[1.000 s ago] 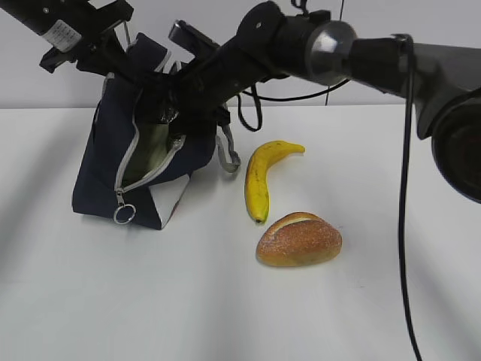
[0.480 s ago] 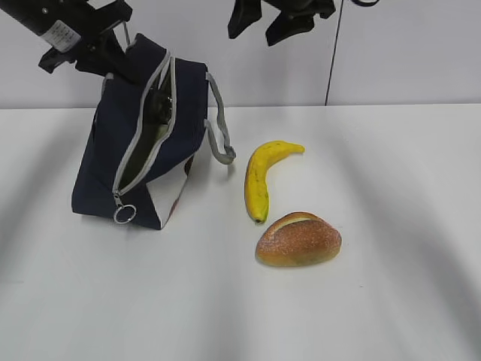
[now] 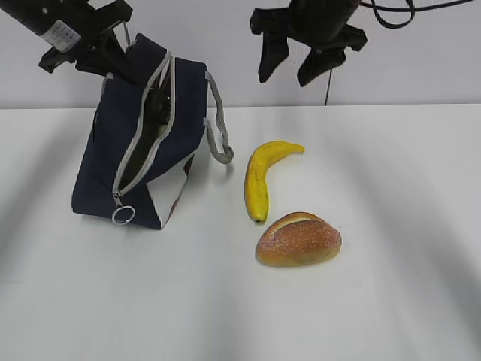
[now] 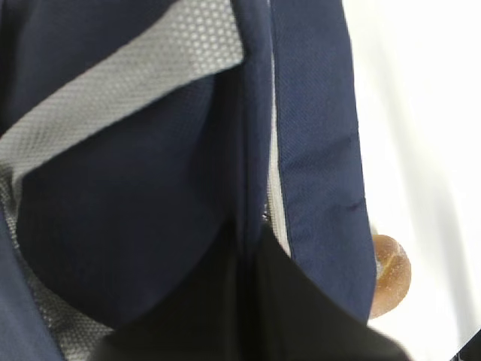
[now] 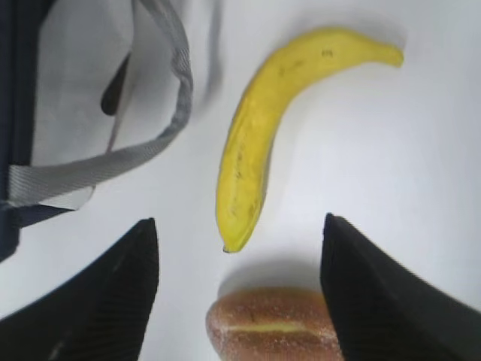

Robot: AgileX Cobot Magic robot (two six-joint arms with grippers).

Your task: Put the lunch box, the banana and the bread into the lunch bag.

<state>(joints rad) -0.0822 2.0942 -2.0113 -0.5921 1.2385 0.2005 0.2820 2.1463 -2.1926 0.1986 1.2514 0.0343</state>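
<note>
The dark navy lunch bag stands at the left with its zipper open and the ring pull hanging at the front. My left gripper is shut on the bag's top edge and holds it up. In the left wrist view its dark fingers pinch the navy fabric by the zipper. The banana lies right of the bag, and the bread lies in front of it. My right gripper is open and empty, high above the banana. In the right wrist view the right gripper frames the banana and the bread. The lunch box is hidden.
A grey strap handle hangs off the bag's right side toward the banana and shows in the right wrist view. The white table stretches to the right and front. A white wall stands behind.
My right arm has pulled out of the bag's opening, risen, and shifted right to hang open above the banana. The left gripper still holds the bag.
</note>
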